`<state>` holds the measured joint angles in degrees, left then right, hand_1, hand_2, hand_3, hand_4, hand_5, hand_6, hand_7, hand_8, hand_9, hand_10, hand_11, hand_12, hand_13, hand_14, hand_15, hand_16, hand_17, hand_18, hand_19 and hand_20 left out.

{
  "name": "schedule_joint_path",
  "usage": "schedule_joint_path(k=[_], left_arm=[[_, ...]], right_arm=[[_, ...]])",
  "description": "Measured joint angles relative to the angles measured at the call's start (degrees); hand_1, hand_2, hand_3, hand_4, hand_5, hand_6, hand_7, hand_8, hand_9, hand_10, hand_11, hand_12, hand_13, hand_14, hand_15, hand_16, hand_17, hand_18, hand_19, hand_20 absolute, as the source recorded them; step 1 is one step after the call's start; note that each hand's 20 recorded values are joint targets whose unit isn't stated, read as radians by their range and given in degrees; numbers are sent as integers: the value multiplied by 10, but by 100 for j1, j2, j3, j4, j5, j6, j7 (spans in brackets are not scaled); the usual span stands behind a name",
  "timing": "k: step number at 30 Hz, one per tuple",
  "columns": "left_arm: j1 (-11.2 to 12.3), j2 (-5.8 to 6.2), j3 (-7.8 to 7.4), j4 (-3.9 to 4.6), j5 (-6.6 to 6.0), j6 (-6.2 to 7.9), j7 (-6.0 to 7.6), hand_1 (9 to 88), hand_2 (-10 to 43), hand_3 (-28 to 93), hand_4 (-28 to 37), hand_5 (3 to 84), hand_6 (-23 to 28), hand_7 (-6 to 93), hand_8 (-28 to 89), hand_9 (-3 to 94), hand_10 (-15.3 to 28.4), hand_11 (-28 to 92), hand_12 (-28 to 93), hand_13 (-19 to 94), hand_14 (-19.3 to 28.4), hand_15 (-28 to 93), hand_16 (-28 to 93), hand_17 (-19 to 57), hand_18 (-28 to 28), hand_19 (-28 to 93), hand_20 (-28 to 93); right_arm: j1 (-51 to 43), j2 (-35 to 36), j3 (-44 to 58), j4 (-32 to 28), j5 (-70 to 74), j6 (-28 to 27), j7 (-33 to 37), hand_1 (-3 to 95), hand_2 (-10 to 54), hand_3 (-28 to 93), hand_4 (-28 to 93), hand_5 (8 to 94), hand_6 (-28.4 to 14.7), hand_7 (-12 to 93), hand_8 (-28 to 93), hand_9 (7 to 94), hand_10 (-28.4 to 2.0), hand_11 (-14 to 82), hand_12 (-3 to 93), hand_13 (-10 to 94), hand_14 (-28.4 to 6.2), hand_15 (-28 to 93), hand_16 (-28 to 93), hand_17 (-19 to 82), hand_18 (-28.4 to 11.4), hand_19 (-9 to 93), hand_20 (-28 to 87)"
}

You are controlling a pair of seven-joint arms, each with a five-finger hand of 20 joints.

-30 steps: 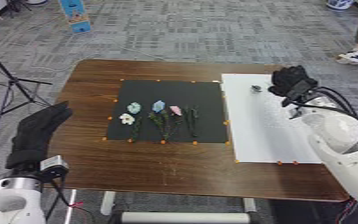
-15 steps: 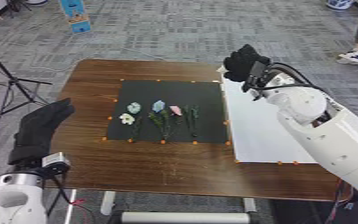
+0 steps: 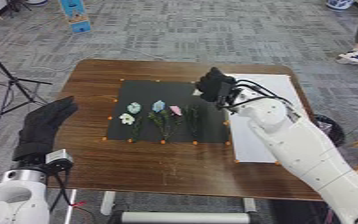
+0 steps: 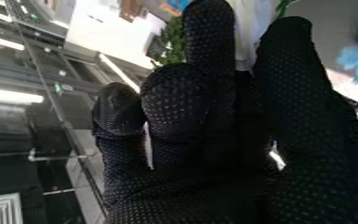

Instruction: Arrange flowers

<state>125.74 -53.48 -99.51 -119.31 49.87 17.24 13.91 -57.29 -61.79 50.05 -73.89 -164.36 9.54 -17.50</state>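
Flowers [image 3: 159, 106] lay on the black mat [image 3: 127, 90], stems running toward the robot. Leftward and robotward of the right hand [image 3: 214, 86], they were closer to it than to the left hand [image 3: 47, 120]; beyond them, it pinched a pale thing [image 4: 246, 27].

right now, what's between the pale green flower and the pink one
Head view: the blue flower lies between the pale green flower and pink flower.

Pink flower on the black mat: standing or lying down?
Lying down: the pink flower is flat on the black mat, with greenery stretching from it toward the robot.
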Motion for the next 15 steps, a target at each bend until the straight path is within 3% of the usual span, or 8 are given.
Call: schedule_joint_path(k=[7,15], left_arm=[[-61,3,66,30,-1,-17,-4,244,36,721,-273,517,47,129,-78,500,138,179,110,371,140,110,-7,67,78,53,157],[-90,3,100,45,-2,-53,0,244,36,721,-273,517,46,129,-77,500,138,178,110,371,139,110,-7,67,78,54,157]], right_arm=[[-33,-510,296,582,-304,11,-166,621,-20,480,-244,744,43,278,11,842,-72,213,329,804,-46,605,419,421,-202,851,601],[-74,-830,428,687,-334,-5,-238,603,-23,502,-239,741,46,283,8,841,-71,216,324,803,-47,606,418,420,-204,851,601]])
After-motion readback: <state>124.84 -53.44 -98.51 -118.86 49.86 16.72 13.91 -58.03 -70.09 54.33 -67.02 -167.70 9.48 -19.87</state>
